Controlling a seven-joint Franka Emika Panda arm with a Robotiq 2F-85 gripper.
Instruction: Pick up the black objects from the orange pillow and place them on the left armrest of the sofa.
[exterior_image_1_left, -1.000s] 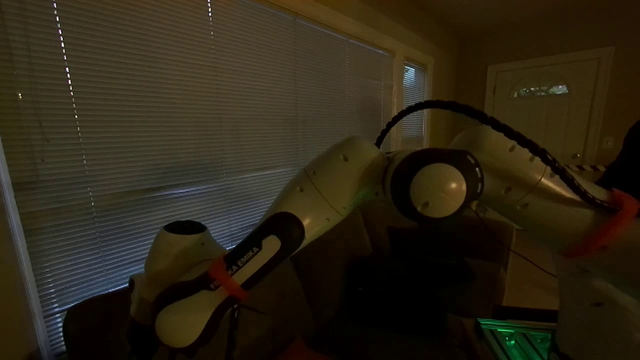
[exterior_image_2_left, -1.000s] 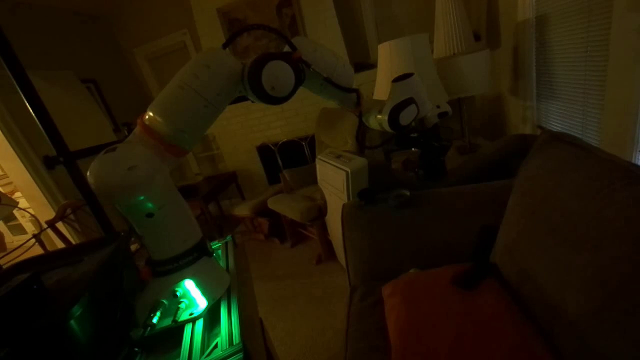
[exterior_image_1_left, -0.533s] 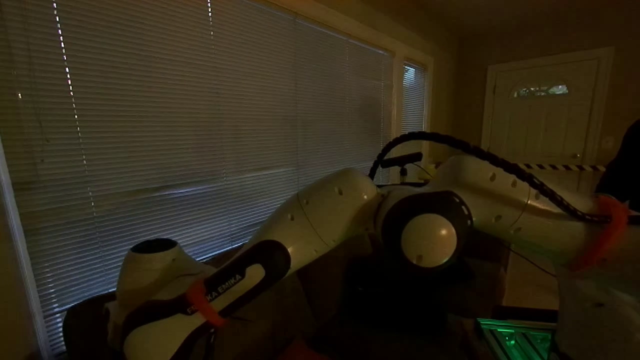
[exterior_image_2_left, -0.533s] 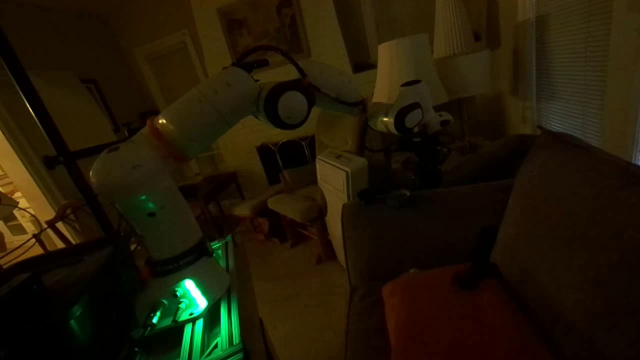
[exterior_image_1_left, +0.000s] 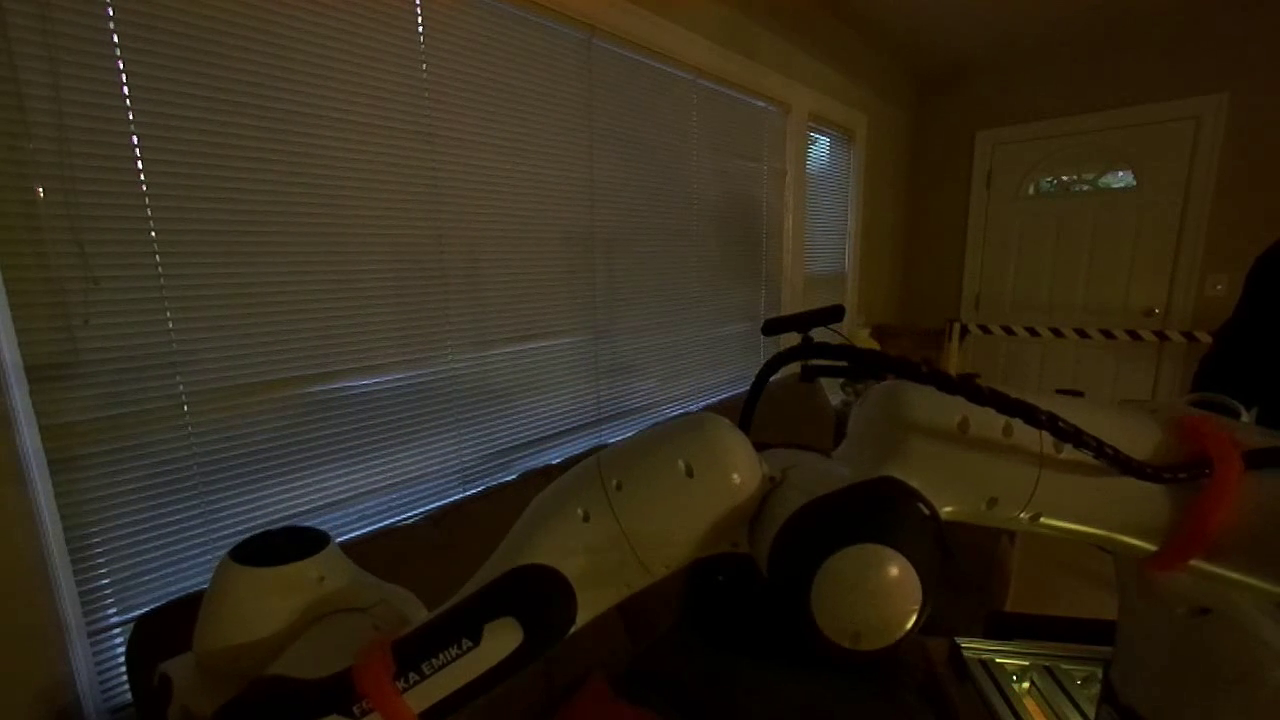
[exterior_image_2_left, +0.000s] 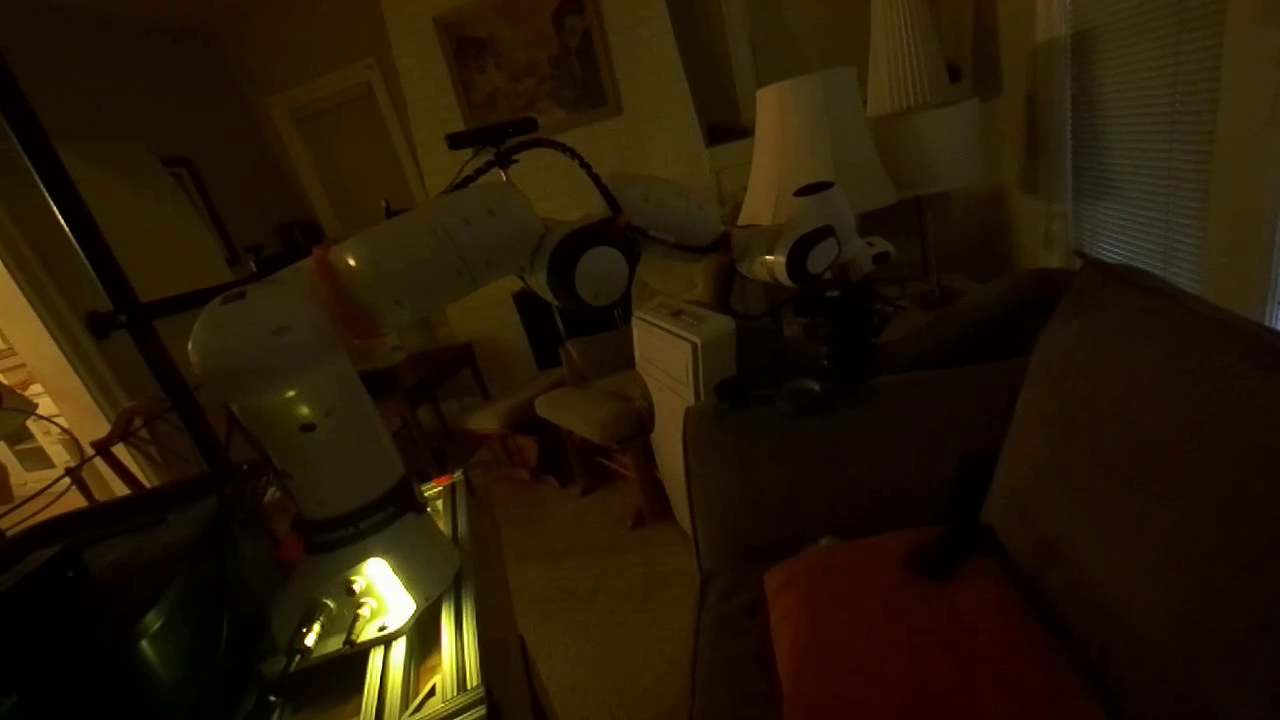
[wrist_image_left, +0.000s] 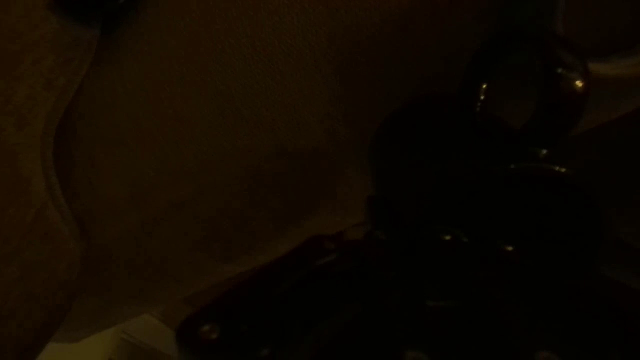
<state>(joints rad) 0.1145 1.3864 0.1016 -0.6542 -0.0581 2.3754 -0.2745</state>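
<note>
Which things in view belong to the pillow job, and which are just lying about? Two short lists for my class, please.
Part of the job:
orange pillow
black object on the pillow, too dim to name
sofa
armrest
dark objects on the armrest

Just about:
lampshade
chair
white boxy unit
framed picture

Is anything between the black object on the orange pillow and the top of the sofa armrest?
Just the armrest itself: its inner side rises above the pillow and black object in an exterior view, so lifting seems needed. Dark items appear to lie on its top, and the end effector is over or beside it, unclear which.
</note>
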